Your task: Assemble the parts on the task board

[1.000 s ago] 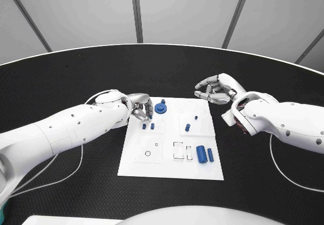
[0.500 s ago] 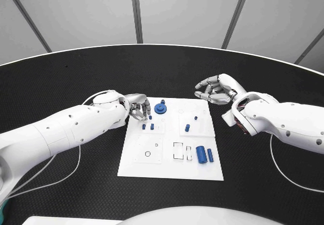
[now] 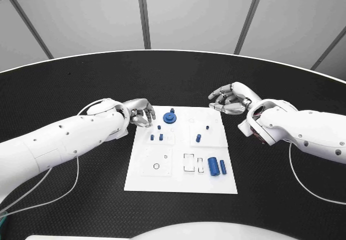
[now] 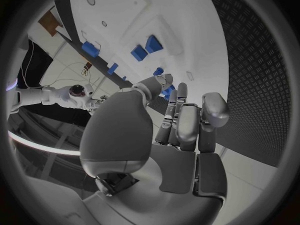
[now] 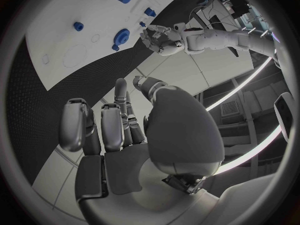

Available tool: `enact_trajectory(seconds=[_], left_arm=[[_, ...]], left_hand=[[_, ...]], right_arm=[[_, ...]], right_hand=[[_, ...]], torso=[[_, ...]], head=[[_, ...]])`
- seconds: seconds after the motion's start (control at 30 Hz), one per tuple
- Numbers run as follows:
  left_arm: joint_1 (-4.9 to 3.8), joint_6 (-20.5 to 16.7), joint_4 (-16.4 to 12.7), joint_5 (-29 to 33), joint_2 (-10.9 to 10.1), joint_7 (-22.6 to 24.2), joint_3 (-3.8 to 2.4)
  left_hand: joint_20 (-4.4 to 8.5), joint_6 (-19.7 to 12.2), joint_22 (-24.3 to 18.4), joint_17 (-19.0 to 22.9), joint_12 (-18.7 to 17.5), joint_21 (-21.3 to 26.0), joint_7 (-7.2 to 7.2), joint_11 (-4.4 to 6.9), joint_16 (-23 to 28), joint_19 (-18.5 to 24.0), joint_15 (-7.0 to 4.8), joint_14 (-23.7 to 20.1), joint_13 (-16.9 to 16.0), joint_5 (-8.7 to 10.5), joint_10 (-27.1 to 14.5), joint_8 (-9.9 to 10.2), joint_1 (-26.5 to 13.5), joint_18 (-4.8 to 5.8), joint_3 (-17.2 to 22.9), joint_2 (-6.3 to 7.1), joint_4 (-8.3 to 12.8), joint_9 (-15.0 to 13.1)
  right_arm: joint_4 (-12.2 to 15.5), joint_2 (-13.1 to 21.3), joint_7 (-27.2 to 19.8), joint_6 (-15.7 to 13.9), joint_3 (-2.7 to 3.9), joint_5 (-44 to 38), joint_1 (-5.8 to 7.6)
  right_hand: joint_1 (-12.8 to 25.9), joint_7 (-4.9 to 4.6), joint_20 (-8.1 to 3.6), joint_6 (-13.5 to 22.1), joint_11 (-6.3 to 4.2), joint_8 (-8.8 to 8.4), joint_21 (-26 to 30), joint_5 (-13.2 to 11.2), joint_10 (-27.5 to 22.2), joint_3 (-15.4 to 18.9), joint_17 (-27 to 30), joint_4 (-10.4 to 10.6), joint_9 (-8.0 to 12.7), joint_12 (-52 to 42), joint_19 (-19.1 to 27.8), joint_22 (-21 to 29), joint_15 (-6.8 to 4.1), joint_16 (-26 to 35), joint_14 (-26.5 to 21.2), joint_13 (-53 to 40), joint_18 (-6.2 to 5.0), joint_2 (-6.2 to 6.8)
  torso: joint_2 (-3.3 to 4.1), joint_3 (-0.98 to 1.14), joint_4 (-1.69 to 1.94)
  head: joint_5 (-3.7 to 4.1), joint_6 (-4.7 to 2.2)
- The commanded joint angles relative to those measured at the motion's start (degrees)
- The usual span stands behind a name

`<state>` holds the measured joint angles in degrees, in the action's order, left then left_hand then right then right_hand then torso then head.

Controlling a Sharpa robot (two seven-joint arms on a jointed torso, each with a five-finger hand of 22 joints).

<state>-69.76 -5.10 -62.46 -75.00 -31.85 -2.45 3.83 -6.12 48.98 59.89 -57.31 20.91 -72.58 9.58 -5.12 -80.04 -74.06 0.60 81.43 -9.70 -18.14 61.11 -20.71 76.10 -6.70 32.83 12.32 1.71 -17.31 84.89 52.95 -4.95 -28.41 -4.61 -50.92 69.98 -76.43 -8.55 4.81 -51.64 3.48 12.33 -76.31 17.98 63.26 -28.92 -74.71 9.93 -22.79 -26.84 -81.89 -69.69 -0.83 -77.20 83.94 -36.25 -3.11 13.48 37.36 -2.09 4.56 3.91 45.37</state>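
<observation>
The white task board (image 3: 180,177) lies mid-table. At its far end stands a round blue part (image 3: 169,118), with small blue pegs (image 3: 156,135) (image 3: 200,135) in front of it. Two blue cylinders (image 3: 217,166) lie near the board's right edge. My left hand (image 3: 141,112) hovers just off the board's far left corner, fingers loosely bent, holding nothing; the left wrist view shows the hand (image 4: 184,122) empty above the board (image 4: 156,10). My right hand (image 3: 229,98) hangs beyond the far right corner, also empty. In the right wrist view this hand (image 5: 115,130) has its fingers apart.
Black table (image 3: 72,200) surrounds the board on all sides. Empty cut-outs (image 3: 190,161) and a small oval hole (image 3: 156,165) mark the board's near half. A thin white cable (image 3: 78,175) loops under my left arm.
My left hand has drawn back to the left, away from the round blue part. The right hand has barely moved. The camera has shifted slightly.
</observation>
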Motion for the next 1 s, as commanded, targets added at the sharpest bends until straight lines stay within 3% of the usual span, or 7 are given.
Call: enact_trajectory(seconds=[0.03,0.23,0.4,0.53,0.67,0.87,1.0], left_arm=[[-0.49,-1.2,-1.1,10.9,-2.7,0.8,0.00],[-1.17,-1.2,-5.6,36.1,-8.4,5.1,0.01],[-1.31,1.4,-10.2,52.7,-12.6,8.4,0.03],[-1.33,4.7,-13.5,63.0,-14.8,10.7,0.05],[-1.33,6.9,-16.1,69.8,-16.4,12.6,0.06],[-1.33,7.8,-18.4,74.2,-17.8,13.7,0.07],[-1.34,8.5,-19.4,75.9,-18.6,14.1,0.07]], left_hand=[[-0.03,1.1,-2.7,2.4,-0.4,1.9,0.03,-0.34,0.8,1.9,0.40,-1.0,-0.1,-0.14,0.1,-0.4,0.6,-0.51,0.7,-0.56,-0.1,-0.3],[-0.09,1.6,-9.9,11.3,-0.8,6.9,0.26,-0.58,4.8,6.4,0.55,-5.0,-0.2,-0.09,-0.2,-0.1,0.2,-1.92,0.8,-0.80,-0.2,-0.7],[-0.16,2.2,-20.9,23.2,-1.0,15.6,0.15,-0.56,11.1,13.3,0.59,-11.4,-0.5,-0.27,-0.3,0.1,-0.4,-3.95,-0.1,-0.86,-0.4,-1.2],[-0.18,2.3,-21.8,27.6,-1.0,17.0,0.18,-0.60,13.7,13.9,0.61,-14.0,-0.6,-0.40,-0.2,0.3,-0.3,-3.93,-0.5,-1.08,-0.3,-1.5],[-0.19,2.4,-22.3,28.2,-0.9,17.7,0.20,-0.57,14.3,14.2,0.62,-14.9,-0.7,-0.48,0.0,0.4,0.0,-3.93,-0.7,-1.35,-0.2,-1.6],[-0.19,2.5,-22.5,28.4,-0.8,18.0,0.17,-0.52,14.6,14.4,0.59,-15.3,-0.8,-0.52,0.2,0.4,0.2,-3.93,-0.7,-1.66,-0.1,-1.7],[-0.49,1.6,-23.1,28.6,-1.1,19.0,0.64,-0.92,14.7,14.7,0.99,-15.9,-0.8,-0.15,-0.5,1.1,-1.3,-3.85,-2.3,-1.23,-1.1,-1.7]], right_arm=[[0.0,0.5,3.0,3.3,0.01,-10.4,0.00],[1.0,1.4,8.3,9.6,0.02,-31.7,0.01],[1.4,1.3,11.2,12.2,0.01,-41.5,0.00],[1.2,0.5,12.6,12.6,0.00,-44.6,-0.02],[0.8,-0.7,13.6,12.3,-0.01,-45.9,-0.41],[-0.3,-2.7,14.1,12.5,-0.03,-46.4,-0.82],[-1.5,-4.2,14.0,13.5,-0.04,-46.6,-1.34]], right_hand=[[-1.1,0.28,-0.05,-1.1,0.01,0.45,0.3,-1.0,-0.8,-1.1,0.4,-0.8,-0.2,4.0,0.1,0.0,-0.25,0.5,2.3,3.1,-1.07,0.32],[-1.7,0.60,0.01,-2.4,0.19,0.53,-0.7,-3.2,0.4,-2.5,1.6,-2.1,-0.4,10.8,-0.7,-1.7,-0.15,1.4,2.4,9.3,-0.77,0.65],[-0.9,0.53,0.23,-2.2,0.53,-0.08,-0.7,-5.2,0.5,-3.4,1.5,-1.8,-0.2,14.2,-0.8,-2.0,0.11,1.2,2.5,12.4,-0.73,1.48],[-0.3,-0.29,0.57,-1.5,1.19,-0.71,-0.5,-5.1,0.0,-3.5,1.7,-1.6,0.0,15.9,-0.7,-1.8,0.67,1.2,2.4,14.0,-0.76,2.24],[-0.3,-1.20,1.06,-1.0,1.96,-1.34,-0.3,-5.0,-0.4,-3.7,1.6,-1.6,0.3,17.1,-0.6,-1.6,1.23,1.1,2.4,15.1,-0.80,2.52],[-0.6,-1.35,1.25,-1.1,2.10,-1.46,-0.4,-4.6,-0.3,-4.1,1.2,-1.9,0.3,17.6,-0.7,-1.9,1.37,0.8,2.5,15.7,-0.76,2.33],[-0.8,-1.37,1.35,-1.2,2.12,-1.53,-1.9,-4.8,0.1,-4.4,0.4,-2.1,0.4,17.8,-1.6,-3.8,1.42,0.0,2.7,16.1,-0.39,2.21]], torso=[[-0.50,0.10,-0.15],[-1.16,0.18,-0.49],[-1.42,0.11,-0.67],[-1.55,-0.06,-0.69],[-1.48,-0.05,-0.63],[-1.20,-0.06,-0.53],[-1.04,-0.25,-0.40]], head=[[1.43,-0.47],[3.14,-1.09],[3.80,-1.46],[3.95,-1.66],[3.89,-1.83],[3.75,-1.76],[3.74,-1.53]])
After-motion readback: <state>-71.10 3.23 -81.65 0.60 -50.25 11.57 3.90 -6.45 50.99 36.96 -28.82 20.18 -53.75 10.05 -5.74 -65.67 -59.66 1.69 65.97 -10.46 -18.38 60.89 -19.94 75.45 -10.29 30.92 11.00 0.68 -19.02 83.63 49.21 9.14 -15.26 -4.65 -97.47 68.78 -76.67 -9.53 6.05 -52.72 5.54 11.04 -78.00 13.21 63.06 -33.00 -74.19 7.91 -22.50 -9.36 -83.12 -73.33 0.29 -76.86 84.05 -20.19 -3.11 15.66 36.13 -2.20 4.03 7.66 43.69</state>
